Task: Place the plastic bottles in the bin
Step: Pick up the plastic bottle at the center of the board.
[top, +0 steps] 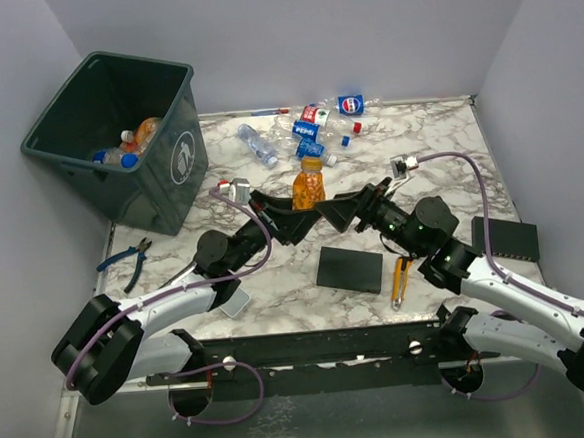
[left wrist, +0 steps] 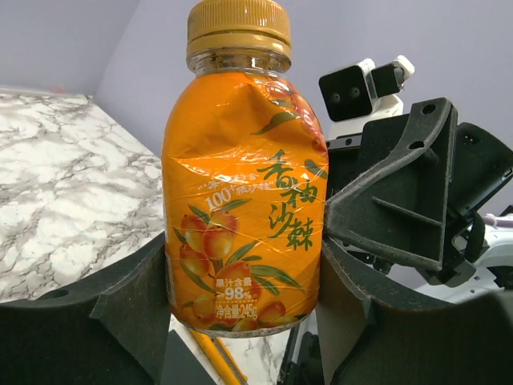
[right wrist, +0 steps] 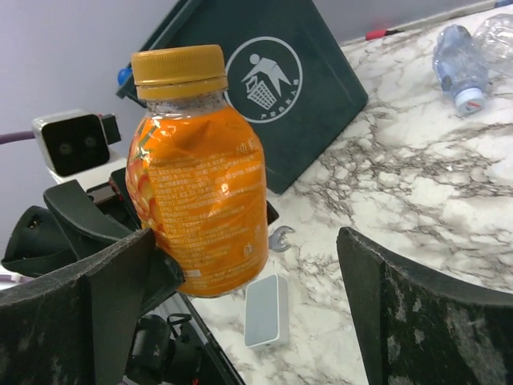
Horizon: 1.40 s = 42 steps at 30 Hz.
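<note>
Left claw [left wrist: 244,277] grips orange bottle [left wrist: 240,176], clear of bin [top: 165,188].

The orange bottle [top: 309,186] (yellow cap, crinkled label) is upright at mid-table, clear bottles [top: 311,132] scattered beyond, bin [top: 172,157] far-left.

robot lab cell: plain grey walls [top: 309,37], marble-print table [top: 438,159], black mounting rail [top: 321,345].

The orange bottle [top: 309,184] is boxed in: left pincer [left wrist: 244,317] clamps it, right pincer [right wrist: 244,241] gapes around it. Above the counter [top: 435,119], leftward room opens toward the tall rim of the bin [top: 87,158].
</note>
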### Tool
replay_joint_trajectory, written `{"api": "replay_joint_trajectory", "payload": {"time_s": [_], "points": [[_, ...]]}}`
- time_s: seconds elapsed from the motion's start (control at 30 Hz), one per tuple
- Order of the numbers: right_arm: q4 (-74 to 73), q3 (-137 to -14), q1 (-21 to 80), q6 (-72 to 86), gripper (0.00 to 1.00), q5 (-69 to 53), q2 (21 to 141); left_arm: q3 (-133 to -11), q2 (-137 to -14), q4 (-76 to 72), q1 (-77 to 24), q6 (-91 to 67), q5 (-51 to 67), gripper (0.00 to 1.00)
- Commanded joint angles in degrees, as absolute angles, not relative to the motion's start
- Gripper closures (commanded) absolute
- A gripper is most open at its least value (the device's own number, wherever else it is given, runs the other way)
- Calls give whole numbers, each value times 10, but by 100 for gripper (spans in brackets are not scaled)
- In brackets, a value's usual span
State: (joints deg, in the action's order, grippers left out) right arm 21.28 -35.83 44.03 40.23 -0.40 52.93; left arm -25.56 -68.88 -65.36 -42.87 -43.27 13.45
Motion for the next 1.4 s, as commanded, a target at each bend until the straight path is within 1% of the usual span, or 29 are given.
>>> {"api": "replay_joint_trajectory", "payload": {"time_s": [0.0, 0.13, 0.23, 0.27, 0.43, 0.5, 0.53, 0.57, 0.6, 0.67, 0.7, 0.77, 0.83, 0.97, 1.07, 1.17, 1.2, 1.3, 1.37], "points": [[281, -357, 439, 411, 6, -10, 550, -263, -684, -703, -451, -419, 156, 82], [359, -341, 439, 410, 6, -45, 554, -270, -694, -703, -458, -414, 163, 83], [344, -360, 439, 405, 6, -57, 571, -274, -699, -705, -467, -415, 163, 83], [340, -363, 438, 405, 9, -57, 575, -276, -700, -706, -471, -414, 163, 83], [328, -363, 438, 409, 30, -62, 580, -283, -696, -708, -480, -413, 159, 83], [314, -365, 439, 408, 40, -66, 580, -284, -693, -707, -482, -414, 156, 80], [304, -367, 438, 406, 45, -67, 579, -284, -691, -707, -482, -414, 154, 75], [298, -367, 439, 402, 51, -71, 577, -284, -690, -707, -483, -416, 153, 63], [290, -368, 439, 395, 55, -75, 574, -283, -688, -706, -483, -417, 153, 46], [260, -374, 438, 363, 62, -83, 562, -276, -677, -694, -483, -414, 143, 8], [236, -379, 438, 340, 64, -87, 552, -272, -667, -680, -482, -412, 132, 2], [181, -390, 439, 284, 67, -93, 529, -267, -632, -628, -482, -398, 107, 1], [107, -405, 438, 230, 68, -101, 497, -274, -588, -545, -480, -367, 92, 1], [-3, -433, 438, 154, 71, -125, 457, -335, -512, -354, -474, -304, 82, 1], [-54, -446, 439, 126, 72, -160, 448, -384, -494, -302, -471, -298, 87, 1], [-50, -443, 438, 122, 74, -189, 446, -442, -531, -283, -471, -313, 131, 1], [-44, -442, 438, 121, 75, -195, 447, -464, -551, -273, -470, -318, 151, 2], [-35, -442, 438, 126, 76, -192, 452, -517, -610, -242, -471, -337, 211, 14], [-27, -441, 438, 129, 76, -183, 453, -539, -639, -213, -471, -343, 228, 21]]}}
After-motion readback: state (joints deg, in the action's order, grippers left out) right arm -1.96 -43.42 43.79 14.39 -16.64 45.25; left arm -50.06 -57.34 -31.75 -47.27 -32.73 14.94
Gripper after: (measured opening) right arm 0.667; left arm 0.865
